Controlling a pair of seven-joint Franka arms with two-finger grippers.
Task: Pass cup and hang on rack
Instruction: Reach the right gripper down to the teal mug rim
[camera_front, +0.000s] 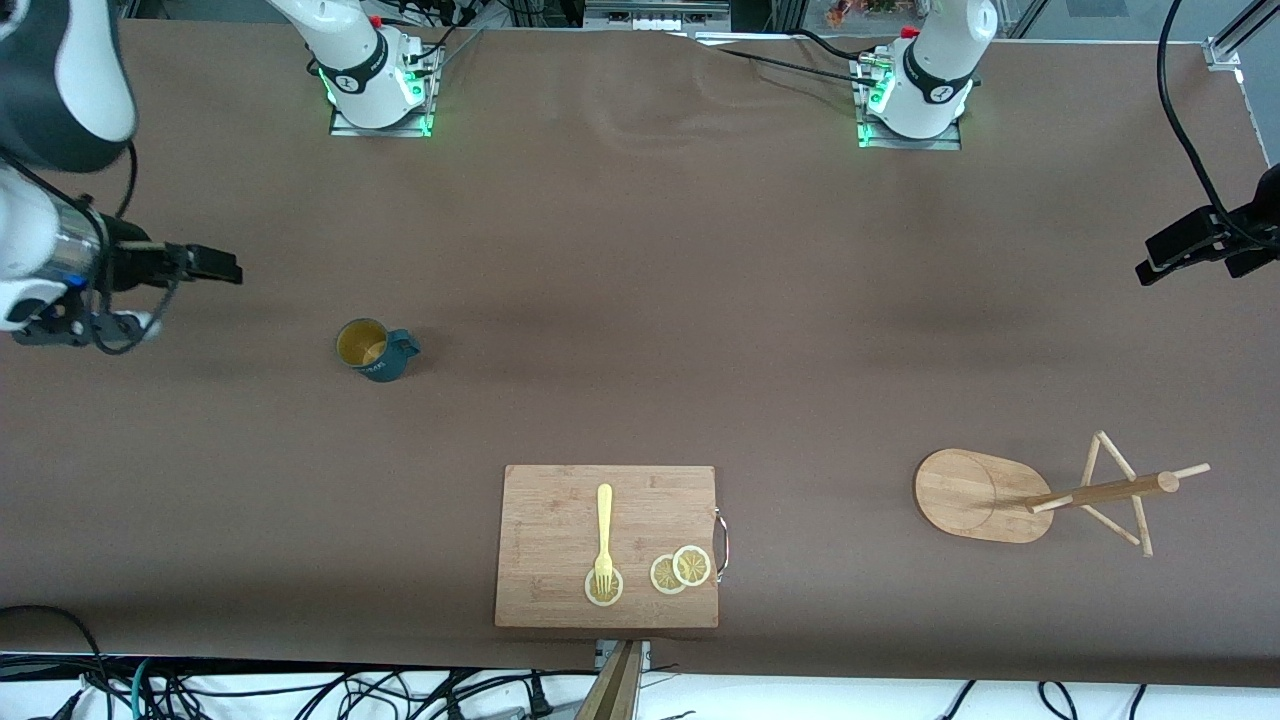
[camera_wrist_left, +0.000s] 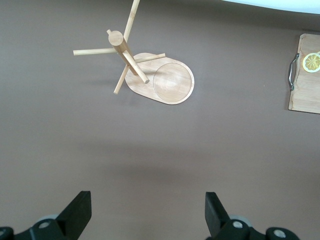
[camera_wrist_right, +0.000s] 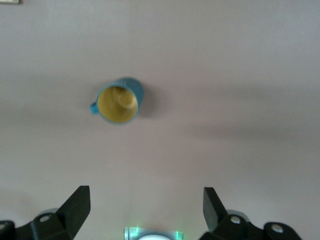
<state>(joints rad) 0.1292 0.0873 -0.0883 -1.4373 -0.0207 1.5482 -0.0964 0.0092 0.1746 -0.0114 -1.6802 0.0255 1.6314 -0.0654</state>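
— Where is the cup (camera_front: 374, 349)?

— It stands upright on the brown table (camera_front: 640, 300), toward the right arm's end. It is dark teal outside and yellow inside. Nothing is touching it.

— And the rack (camera_front: 1040, 495)?

— It is at the left arm's end of the table, well apart from the cup. It stands on its flat oval base, with the post up and thin pegs sticking out. No cup hangs on it.

— What is the right gripper (camera_wrist_right: 145, 202) doing?

— It hangs in the air over the table at the right arm's end, near the cup but not touching it. Its fingers (camera_wrist_right: 77, 205) are wide apart and hold nothing.

— And the left gripper (camera_wrist_left: 147, 207)?

— It is up over the table at the left arm's end, near the rack. Its fingers (camera_wrist_left: 80, 210) are spread wide too, with nothing between them.

— Is there anything else on the table?

— Yes. A wooden cutting board (camera_front: 560, 520) lies between the cup and the rack, nearer to the front camera than both. A yellow fork (camera_front: 604, 535) and some lemon slices (camera_front: 682, 569) lie on it. The fork's tip rests on one slice.
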